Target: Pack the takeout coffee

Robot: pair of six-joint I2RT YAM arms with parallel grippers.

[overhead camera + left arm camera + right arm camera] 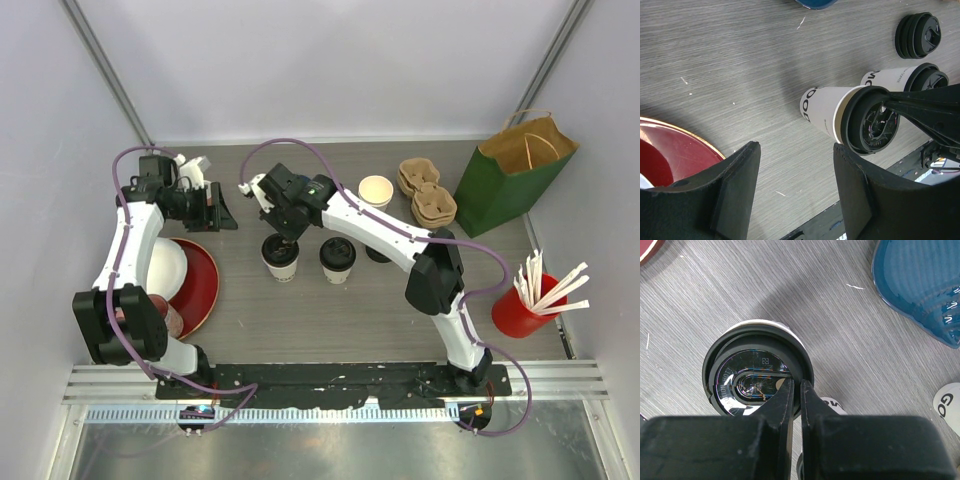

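Right fingers [781, 407] pinch the rim of the round black lid [745, 377] on a tapered paper cup [281, 264] mid-frame; left fingers [735, 192] spread over open, grained counter [740, 60].

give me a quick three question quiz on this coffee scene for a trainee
1. True or false: the left jaws are open and empty.
2. How many cream paper cups with black plastic lids stand on the grey table?
3. The right jaws pinch: A) a white straw B) a cup lid's rim C) the green paper bag
Key: 1 true; 2 two; 3 B
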